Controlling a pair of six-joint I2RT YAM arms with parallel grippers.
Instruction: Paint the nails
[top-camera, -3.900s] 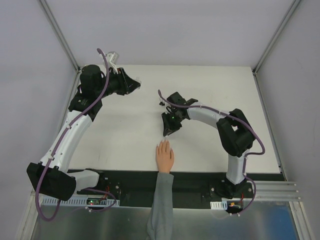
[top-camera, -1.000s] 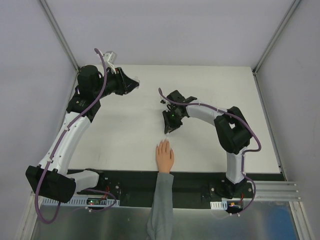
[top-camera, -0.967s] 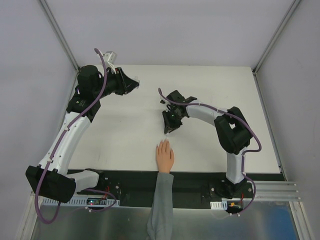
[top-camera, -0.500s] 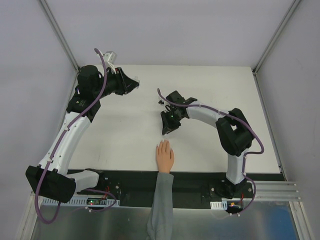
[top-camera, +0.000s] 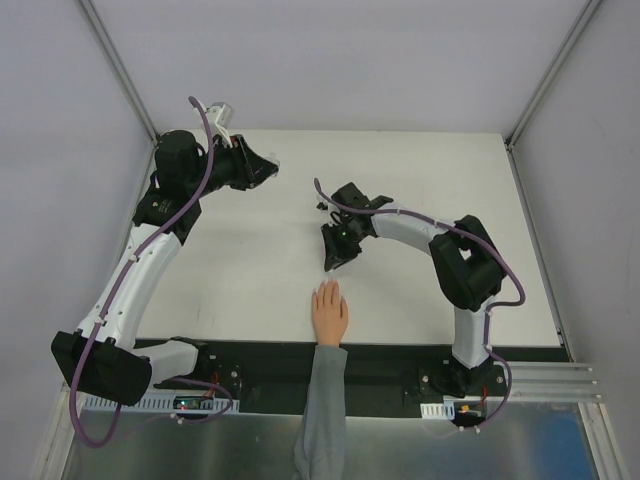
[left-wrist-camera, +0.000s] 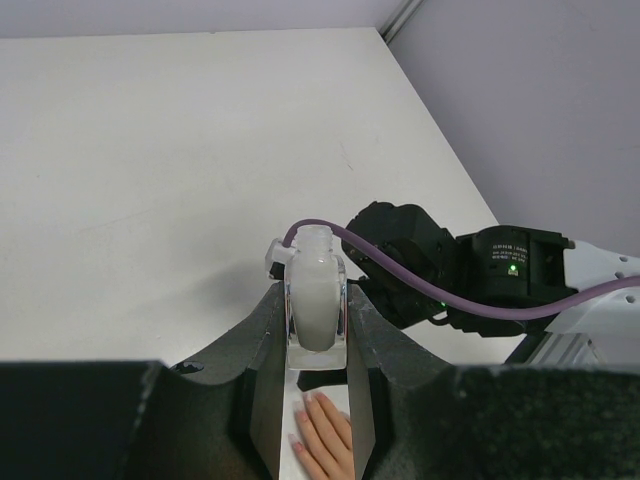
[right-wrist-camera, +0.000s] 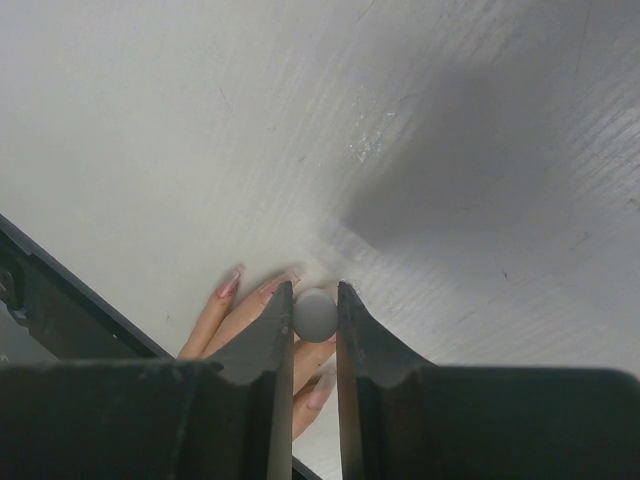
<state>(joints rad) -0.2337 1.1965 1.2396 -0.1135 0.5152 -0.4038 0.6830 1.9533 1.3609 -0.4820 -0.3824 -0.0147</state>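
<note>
The mannequin hand (top-camera: 329, 312) lies at the worktop's (top-camera: 420, 180) six o'clock edge, fingers pointing to twelve. My right pincer (right-wrist-camera: 315, 300) hovers just past the fingertips, clamped on a round pale cap (right-wrist-camera: 315, 315). I judge it carries the brush, but the cap hides any bristles. That is my main worry. Descending blind, I could overshoot the nails (right-wrist-camera: 228, 282) and smear skin, or nudge the hand. A drip on the worktop is also possible. At ten o'clock the left pincer (left-wrist-camera: 317, 330) grips the uncapped bottle (left-wrist-camera: 316, 290). If that wrist tips, it could spill.
</note>
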